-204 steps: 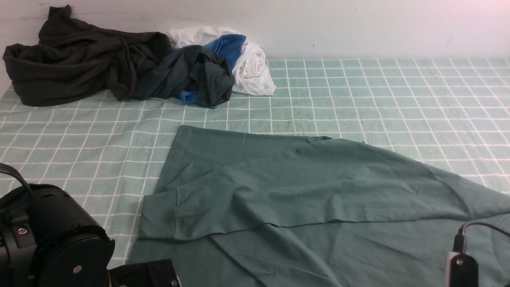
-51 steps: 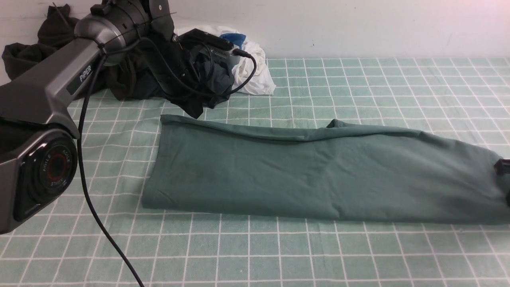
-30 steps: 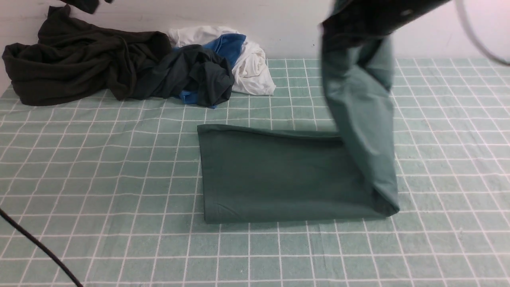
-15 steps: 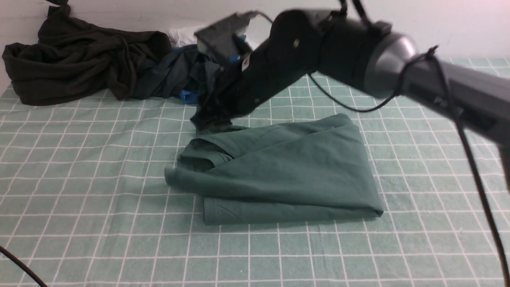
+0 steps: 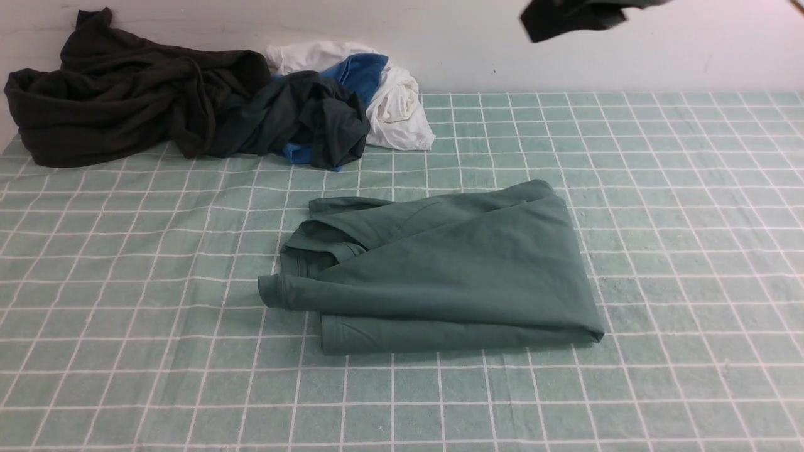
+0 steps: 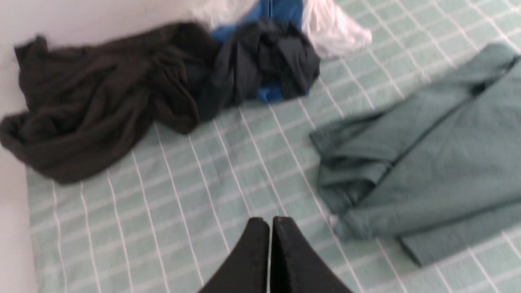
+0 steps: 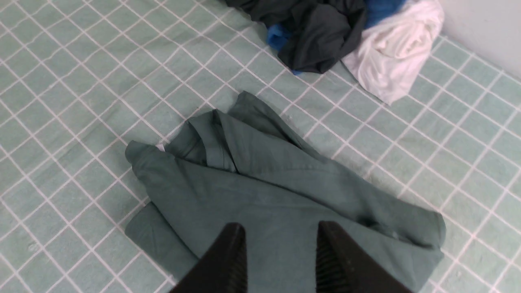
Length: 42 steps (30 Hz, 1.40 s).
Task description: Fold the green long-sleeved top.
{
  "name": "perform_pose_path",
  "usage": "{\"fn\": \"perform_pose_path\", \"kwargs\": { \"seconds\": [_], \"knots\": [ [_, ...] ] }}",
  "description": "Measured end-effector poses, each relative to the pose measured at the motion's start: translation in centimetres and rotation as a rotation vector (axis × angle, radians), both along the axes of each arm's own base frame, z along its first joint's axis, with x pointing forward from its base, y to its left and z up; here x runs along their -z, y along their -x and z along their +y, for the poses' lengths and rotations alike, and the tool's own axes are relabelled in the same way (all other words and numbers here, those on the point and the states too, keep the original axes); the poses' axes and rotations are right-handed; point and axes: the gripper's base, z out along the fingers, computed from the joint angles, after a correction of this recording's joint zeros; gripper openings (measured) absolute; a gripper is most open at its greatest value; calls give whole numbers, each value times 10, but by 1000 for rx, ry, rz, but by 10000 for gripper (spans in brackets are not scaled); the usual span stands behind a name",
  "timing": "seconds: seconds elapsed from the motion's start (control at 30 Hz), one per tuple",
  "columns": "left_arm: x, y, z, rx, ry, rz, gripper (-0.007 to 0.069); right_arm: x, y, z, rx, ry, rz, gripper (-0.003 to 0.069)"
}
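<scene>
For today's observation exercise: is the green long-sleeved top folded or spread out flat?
Folded, though untidily: the green long-sleeved top lies in stacked layers on the checked cloth, the upper layer skewed over the lower.

A plain white wall (image 5: 691, 59) is running across the top of the frame, turning faintly pink in the upper right corner. A pale green checked cloth (image 5: 125, 376) is covering the whole surface below it. Soft, even light is falling, casting only faint shadows.
</scene>
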Motion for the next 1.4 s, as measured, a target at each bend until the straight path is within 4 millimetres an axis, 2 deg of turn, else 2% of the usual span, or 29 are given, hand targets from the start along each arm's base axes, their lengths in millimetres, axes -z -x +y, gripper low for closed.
{"fn": "perform_pose_path", "kwargs": {
  "seconds": [0.03,0.17,0.2,0.3,0.33,0.37,0.4,0.47,0.63,0.77,0.93,1.4],
  "knots": [
    [25,21,3,-17,3,43,-4,3,14,-16,29,-36,-8,126],
    [62,56,8,-50,17,32,-4,3,50,-34,59,-113,-97,27],
    [79,71,10,-62,19,27,-4,4,63,-38,66,-139,-143,5],
    [108,97,14,-97,35,-8,-4,10,96,-47,71,-174,-225,-10],
    [123,111,15,-107,41,-24,-4,16,109,-51,73,-184,-253,-11],
    [130,119,16,-112,47,-42,-4,15,120,-55,75,-191,-293,-11],
    [132,121,17,-114,47,-45,-4,15,122,-55,76,-195,-299,-11],
    [153,144,19,-119,58,-102,-4,20,148,-64,96,-223,-367,-13],
    [184,177,22,-137,101,-195,-4,31,183,-76,128,-271,-447,-13],
    [198,191,23,-140,111,-259,-4,39,198,-80,127,-272,-471,-13],
    [198,204,26,-142,110,-335,-4,39,209,-84,117,-257,-522,-13],
    [198,205,26,-147,109,-346,-4,41,212,-83,96,-241,-506,-13]
  ]
}}
